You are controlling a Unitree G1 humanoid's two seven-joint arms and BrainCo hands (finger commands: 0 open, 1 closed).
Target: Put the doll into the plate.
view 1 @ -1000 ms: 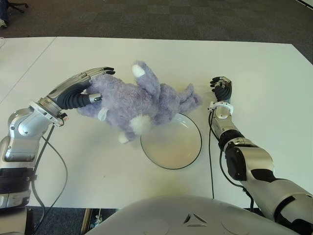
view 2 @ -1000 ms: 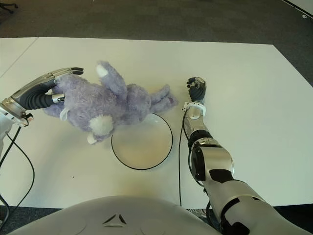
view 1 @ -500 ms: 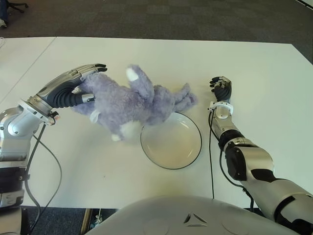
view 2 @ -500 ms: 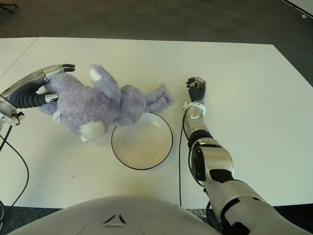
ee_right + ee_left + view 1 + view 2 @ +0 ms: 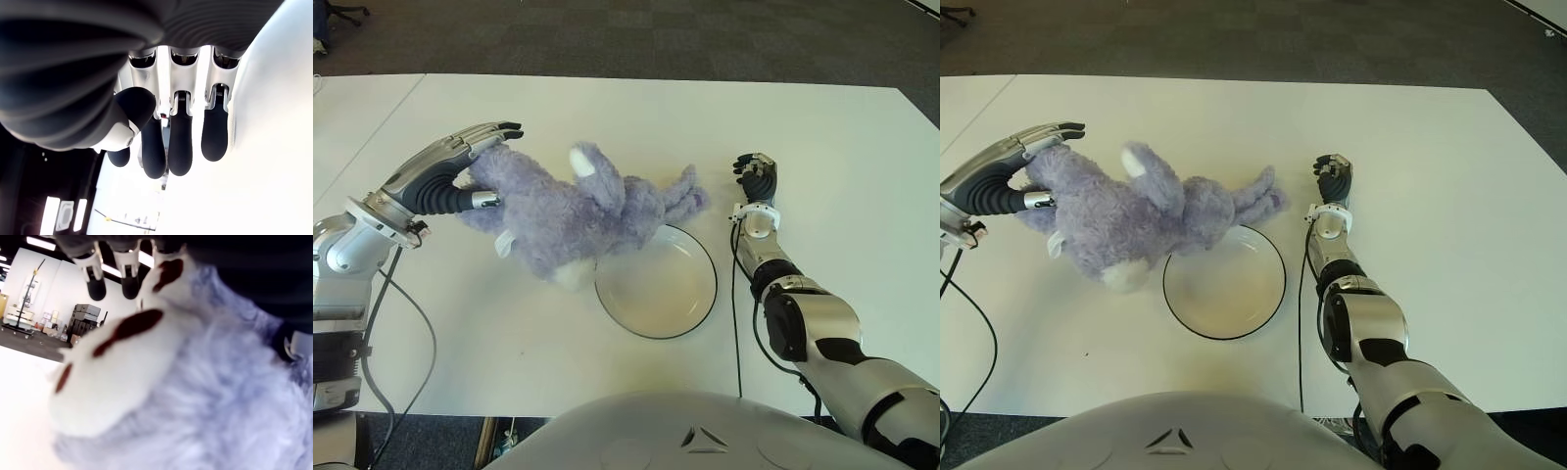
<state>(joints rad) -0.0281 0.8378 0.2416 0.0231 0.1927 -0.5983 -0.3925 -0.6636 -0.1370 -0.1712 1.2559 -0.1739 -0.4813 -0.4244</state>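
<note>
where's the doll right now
The purple doll lies on the table left of centre in the eye views, gripped at one end by the left hand, its other end overlapping the plate's far-left rim.

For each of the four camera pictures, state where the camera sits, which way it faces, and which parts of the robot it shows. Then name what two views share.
Left eye: on the head, facing down at the white table; left hand grips the purple doll beside the plate.
Right eye: same head, slightly offset; right hand idle right of the plate.
Left wrist: along its fingers, doll filling the frame.
Right wrist: along its own empty fingers.
Shared: both eyes show one scene.
</note>
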